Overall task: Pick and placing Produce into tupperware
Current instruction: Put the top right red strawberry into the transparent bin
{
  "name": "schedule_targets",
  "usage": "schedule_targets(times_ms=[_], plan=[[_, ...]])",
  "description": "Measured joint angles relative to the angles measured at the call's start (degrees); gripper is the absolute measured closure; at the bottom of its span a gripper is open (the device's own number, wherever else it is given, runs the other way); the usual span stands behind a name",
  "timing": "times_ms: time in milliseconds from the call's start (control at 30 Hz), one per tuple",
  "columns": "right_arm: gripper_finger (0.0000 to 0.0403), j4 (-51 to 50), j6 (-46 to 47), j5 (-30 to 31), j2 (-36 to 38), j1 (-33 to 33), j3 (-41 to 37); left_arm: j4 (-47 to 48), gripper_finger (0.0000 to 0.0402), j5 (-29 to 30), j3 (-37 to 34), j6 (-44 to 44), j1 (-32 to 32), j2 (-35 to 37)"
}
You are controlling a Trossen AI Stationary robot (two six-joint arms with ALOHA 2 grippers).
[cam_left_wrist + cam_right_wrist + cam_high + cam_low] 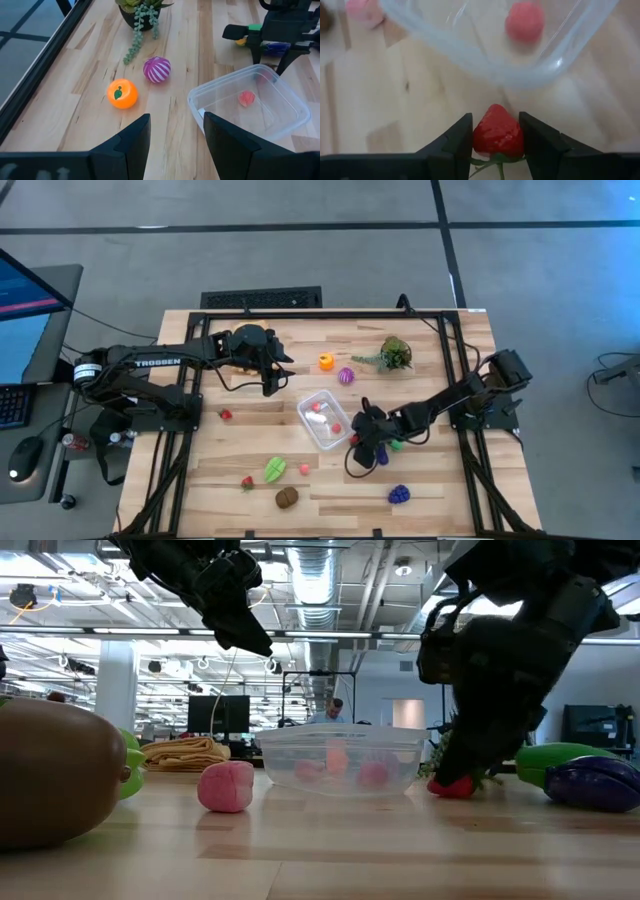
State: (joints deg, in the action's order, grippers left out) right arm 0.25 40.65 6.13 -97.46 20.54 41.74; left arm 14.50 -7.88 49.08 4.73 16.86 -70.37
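Right gripper (496,137) low, clamping strawberry (497,132) beside tupperware (322,420); left gripper (172,142) released.

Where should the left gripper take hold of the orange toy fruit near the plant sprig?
Across the round body of the orange toy fruit, coming straight down from above. It is a smooth ball sitting apart from the striped purple ball, so any width across its middle fits, and a top approach avoids the neighbor. The left gripper is open, facing it.
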Motion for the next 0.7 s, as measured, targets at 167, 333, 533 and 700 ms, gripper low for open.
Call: schedule_targets(times_ms=[167, 333, 533, 700], plan=[[0.0224, -4.87, 0.50, -0.24, 2.10, 1.12, -0.09, -0.69, 0.0227, -0.02, 0.00, 0.00, 0.00, 0.00], [0.0220, -8.82, 2.80, 0.41, 4.48, 2.93, -0.09, -1.14, 0.0227, -0.02, 0.00, -0.01, 0.00, 0.00], [0.0233, -10.62, 4.76, 0.99, 7.89, 4.66, -0.07, -1.80, 0.0227, -0.02, 0.00, -0.01, 0.00, 0.00], [0.0227, -10.71, 5.94, 1.25, 11.31, 5.02, 0.00, -2.22, 0.0227, -0.02, 0.00, 0.00, 0.00, 0.00]])
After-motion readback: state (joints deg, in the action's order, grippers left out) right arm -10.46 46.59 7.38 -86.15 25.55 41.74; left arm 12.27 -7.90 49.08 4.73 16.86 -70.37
